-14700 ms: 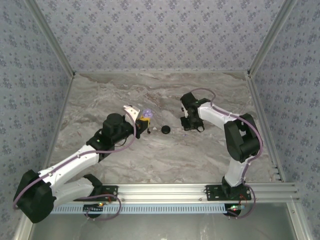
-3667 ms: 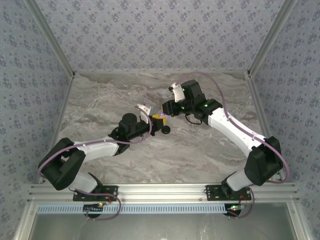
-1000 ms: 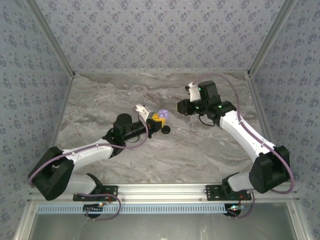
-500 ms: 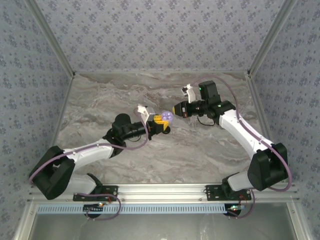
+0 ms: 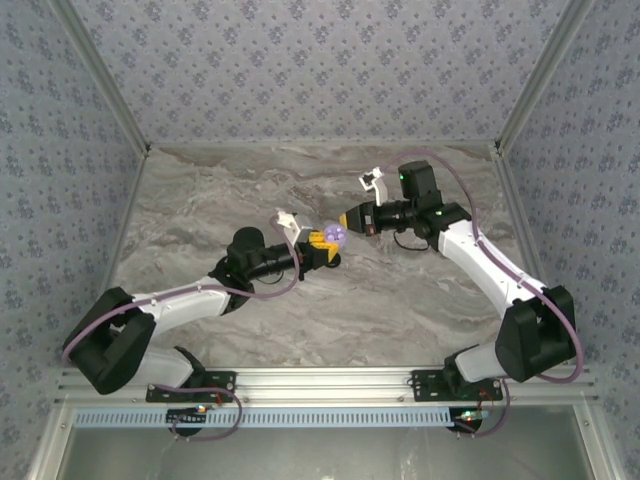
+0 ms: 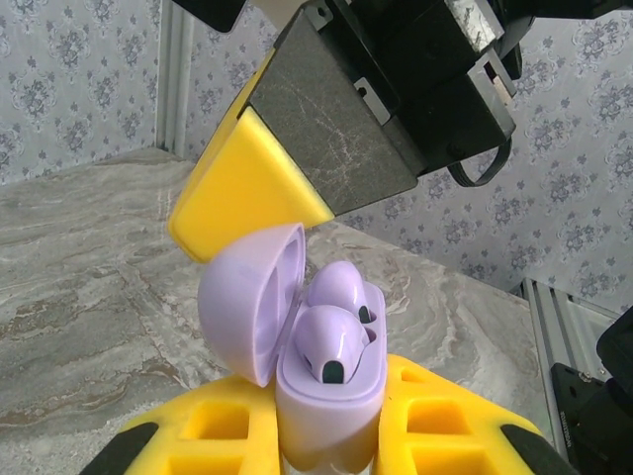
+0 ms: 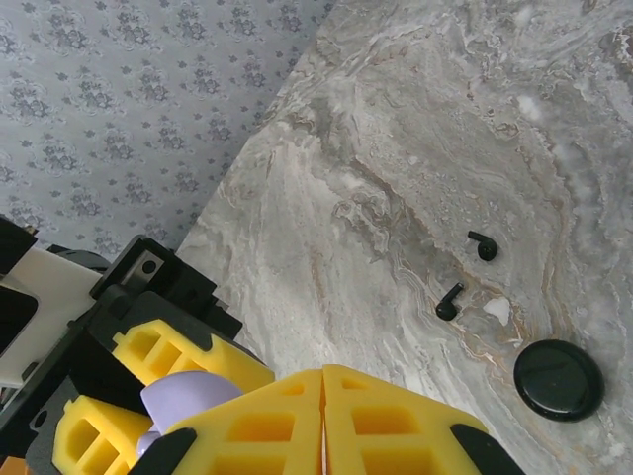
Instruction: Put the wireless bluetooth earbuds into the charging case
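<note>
My left gripper [image 6: 331, 421] is shut on the lilac charging case [image 6: 331, 406], a yellow finger [image 6: 450, 421] on each side. The case's lid [image 6: 247, 302] stands open to the left. Two lilac earbuds [image 6: 331, 346] sit in its wells. My right gripper [image 6: 247, 188] is shut with nothing between its fingers, and its yellow tip hangs right at the lid's top edge; I cannot tell if they touch. From above, the right gripper [image 5: 349, 219] meets the case [image 5: 335, 233] mid-table. In the right wrist view two tiny black earbuds [image 7: 483, 244] [image 7: 449, 302] lie on the marble.
A black round disc [image 7: 559, 379] lies on the marble table [image 5: 400, 300] near the two black pieces. Patterned walls close in the back and both sides. Both arms reach in toward the table's middle.
The right gripper has shut and moved left, up to the case's open lid. The left gripper with the case has edged slightly right.
</note>
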`<state>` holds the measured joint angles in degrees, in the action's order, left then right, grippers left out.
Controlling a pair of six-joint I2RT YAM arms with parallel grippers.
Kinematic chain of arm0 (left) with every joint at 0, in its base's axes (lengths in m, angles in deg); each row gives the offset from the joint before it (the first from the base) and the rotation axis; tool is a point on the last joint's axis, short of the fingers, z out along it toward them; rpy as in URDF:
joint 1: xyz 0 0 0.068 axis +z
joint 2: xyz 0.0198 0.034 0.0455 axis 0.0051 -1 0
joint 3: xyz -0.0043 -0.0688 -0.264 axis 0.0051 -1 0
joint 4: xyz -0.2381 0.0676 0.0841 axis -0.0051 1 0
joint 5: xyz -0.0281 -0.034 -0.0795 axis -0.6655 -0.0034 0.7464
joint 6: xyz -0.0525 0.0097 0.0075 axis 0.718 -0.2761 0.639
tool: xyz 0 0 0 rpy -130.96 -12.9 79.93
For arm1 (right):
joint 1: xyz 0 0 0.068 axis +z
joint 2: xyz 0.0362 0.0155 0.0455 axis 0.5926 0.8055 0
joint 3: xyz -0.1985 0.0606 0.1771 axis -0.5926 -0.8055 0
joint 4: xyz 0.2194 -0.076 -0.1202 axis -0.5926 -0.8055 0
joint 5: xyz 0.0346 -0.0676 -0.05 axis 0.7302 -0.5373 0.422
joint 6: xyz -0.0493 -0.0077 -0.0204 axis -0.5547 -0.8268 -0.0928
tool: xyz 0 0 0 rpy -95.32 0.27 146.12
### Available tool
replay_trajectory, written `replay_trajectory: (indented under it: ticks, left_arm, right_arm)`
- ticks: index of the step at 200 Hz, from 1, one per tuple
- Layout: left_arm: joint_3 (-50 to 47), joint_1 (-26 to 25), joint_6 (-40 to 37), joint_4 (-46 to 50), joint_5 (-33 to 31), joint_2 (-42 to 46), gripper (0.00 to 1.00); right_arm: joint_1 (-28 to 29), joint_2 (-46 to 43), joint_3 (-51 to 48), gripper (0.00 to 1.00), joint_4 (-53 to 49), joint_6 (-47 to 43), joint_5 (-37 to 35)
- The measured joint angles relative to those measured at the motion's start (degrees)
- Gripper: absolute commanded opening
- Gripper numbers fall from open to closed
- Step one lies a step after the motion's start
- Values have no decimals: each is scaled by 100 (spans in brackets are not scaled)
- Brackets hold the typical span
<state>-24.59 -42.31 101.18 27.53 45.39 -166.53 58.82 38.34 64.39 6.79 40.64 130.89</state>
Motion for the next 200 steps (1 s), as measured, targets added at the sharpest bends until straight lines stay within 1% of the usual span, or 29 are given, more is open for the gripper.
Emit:
replay_trajectory:
  ticks: [45, 93, 200]
  left_arm:
    - [2, 0, 94, 7, -66, -122, 14]
    - [11, 13, 208, 35, -153, -170, 14]
    - [63, 37, 184, 243, -129, -170, 13]
  right_arm:
    - [61, -96, 0, 11, -35, -98, 164]
    - [76, -164, 0, 12, -179, -260, 168]
    - [138, -155, 50, 12, -352, -339, -61]
